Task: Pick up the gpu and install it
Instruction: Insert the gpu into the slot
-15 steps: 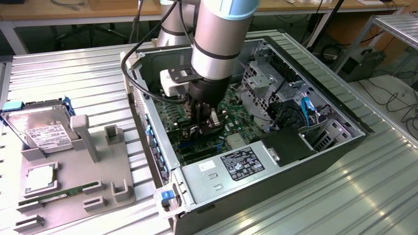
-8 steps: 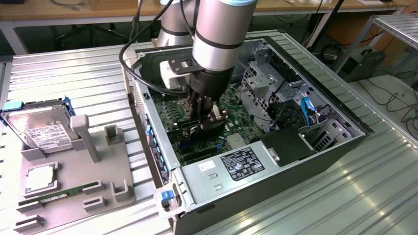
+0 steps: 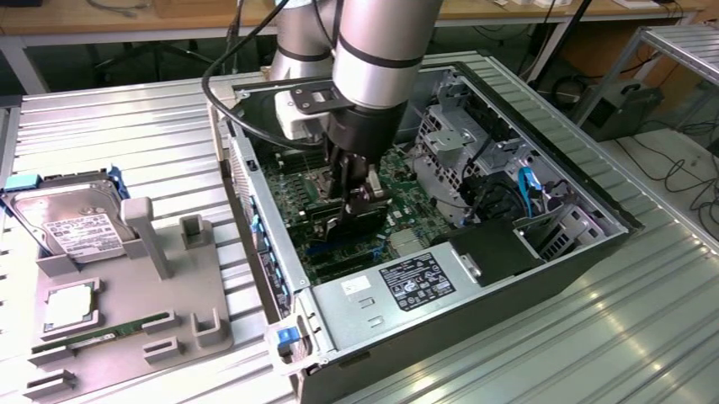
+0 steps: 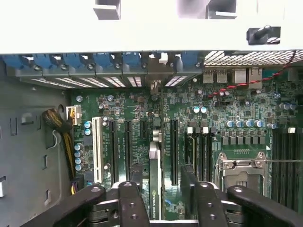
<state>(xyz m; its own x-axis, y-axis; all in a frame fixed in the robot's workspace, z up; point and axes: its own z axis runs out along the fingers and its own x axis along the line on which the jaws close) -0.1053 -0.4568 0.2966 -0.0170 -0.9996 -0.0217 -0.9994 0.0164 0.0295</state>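
**Down in the case: claw spread over the gpu**

Arm [image 3: 376, 50] comes in steeply from above, wrist vertical, reaching into the open PC case [image 3: 561, 252], which lies on its side on the ribbed metal desk [image 3: 135, 143]. Claw [image 4: 161, 174] is released: fingers [image 4: 135, 177] stand wide, one on each side of the gpu [image 4: 154, 189], w/ a visible gap on both sides, no grip on it.

Gpu stands on edge on the motherboard [image 4: 222, 109], seen edge-on betw. the black expansion slots [image 4: 173, 146]. Long axis runs parallel to those slots, pointing away from the claw toward the case wall w/ the row of blue clips [image 4: 94, 61]. Whether it's fully seated can't be told.

Around it: white slot [image 4: 97, 146] and a yellow/black cable bundle [image 4: 59, 123] to one side, CPU socket [image 4: 239, 170] to the other.

Exterior view: claw [image 3: 362, 198] sits low inside, above the labelled power supply [image 3: 410, 282]. On the exterior view's left, well apart, a grey fixture [image 3: 135, 311] w/ a hard drive [image 3: 73, 223] beside it.
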